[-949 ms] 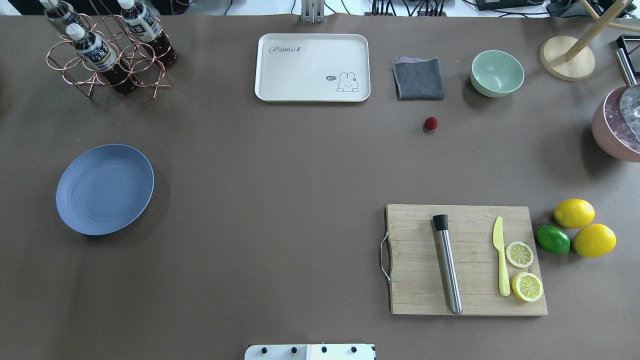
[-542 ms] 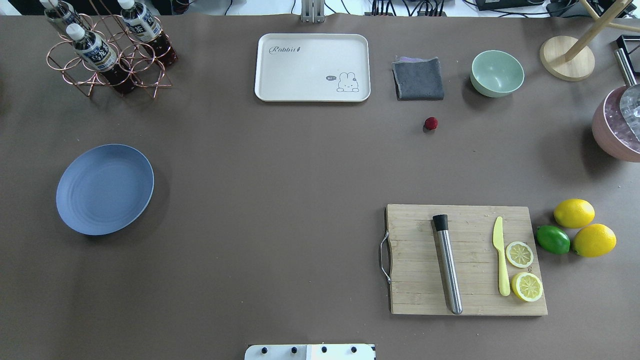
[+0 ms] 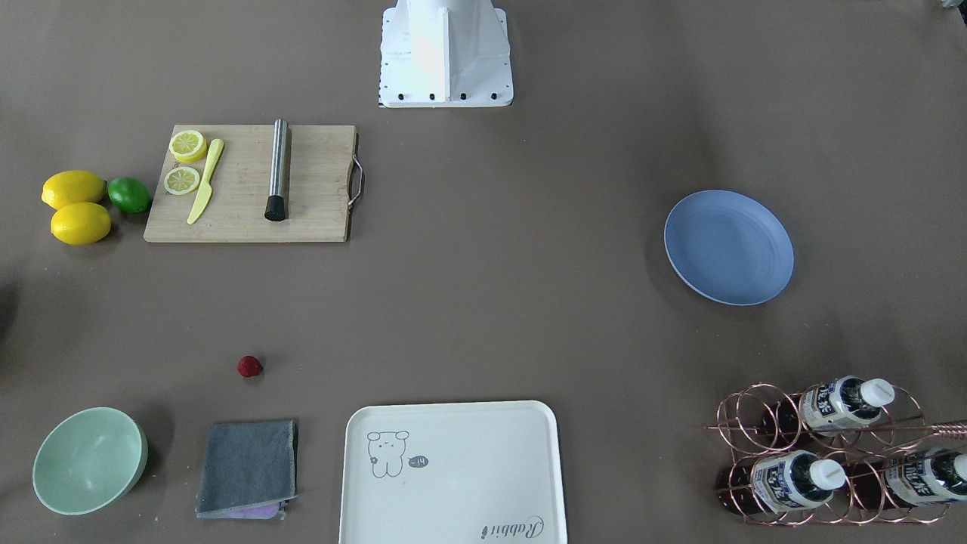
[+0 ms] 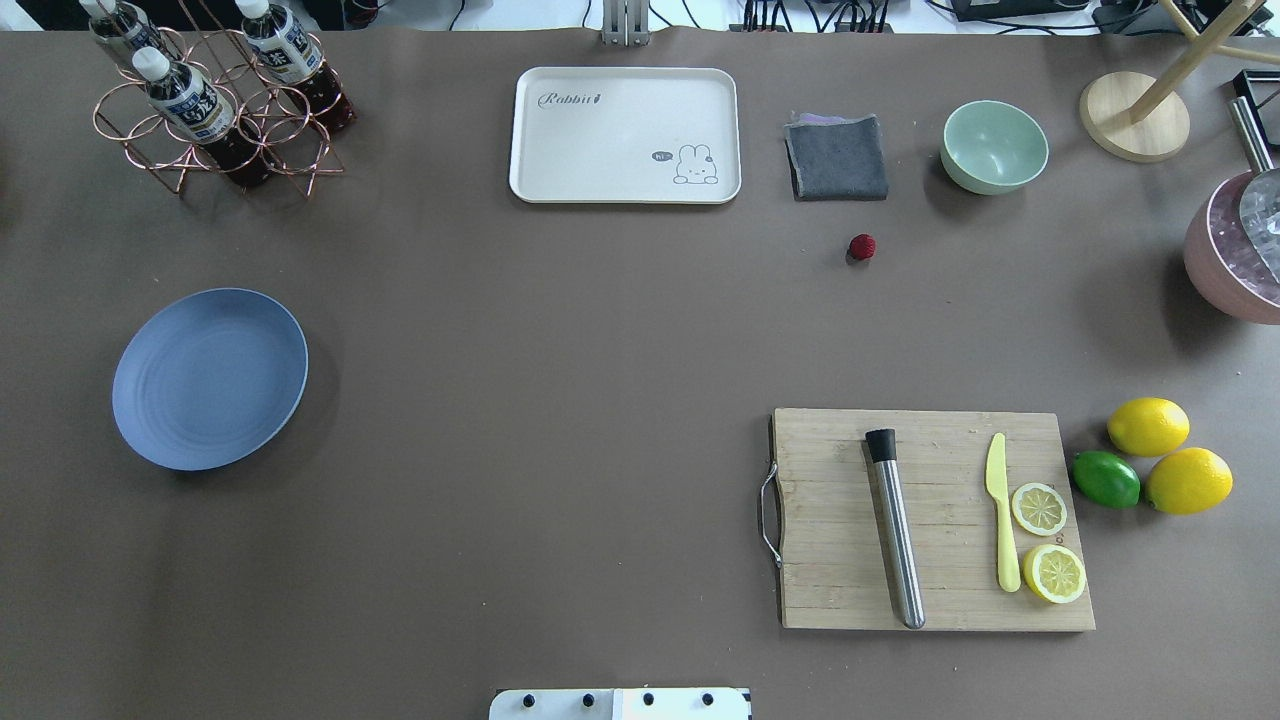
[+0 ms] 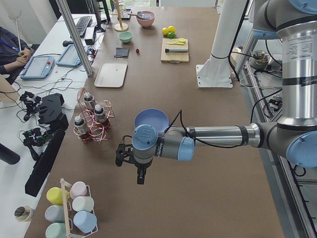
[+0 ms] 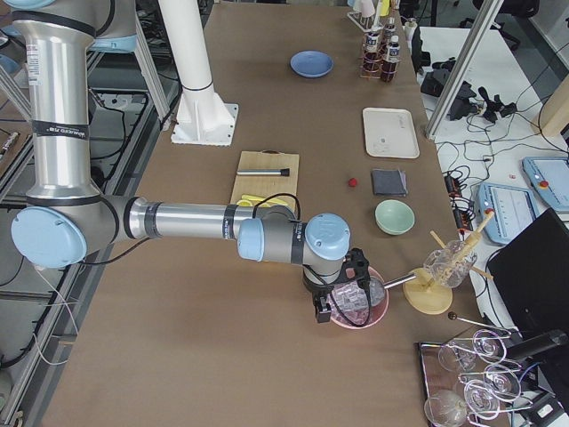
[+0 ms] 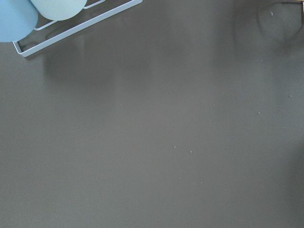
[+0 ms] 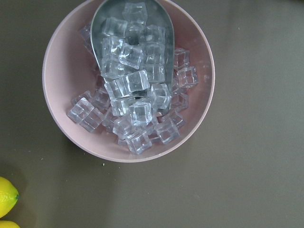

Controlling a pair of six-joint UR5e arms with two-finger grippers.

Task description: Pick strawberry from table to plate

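Grippers: you only get the left gripper [image 5: 140,177] and right gripper [image 6: 329,310] from the side cameras, so I cannot tell how wide either is, but both are empty. The right one hangs over the pink bowl of ice cubes [image 8: 202,114]. The round periwinkle-blue plate [image 4: 210,378] is on the robot's left. The tiny deep red strawberry [image 4: 862,247] lies farther out on the matte grey-brown table [image 4: 550,350], near the folded grey cloth [image 4: 837,157], well apart from the plate.

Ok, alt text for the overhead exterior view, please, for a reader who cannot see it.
A small red strawberry lies on the brown table, right of centre near a folded grey cloth, far from the empty blue plate at the left. A cutting board with lemon slices sits at the lower right; a cream tray is at the top.
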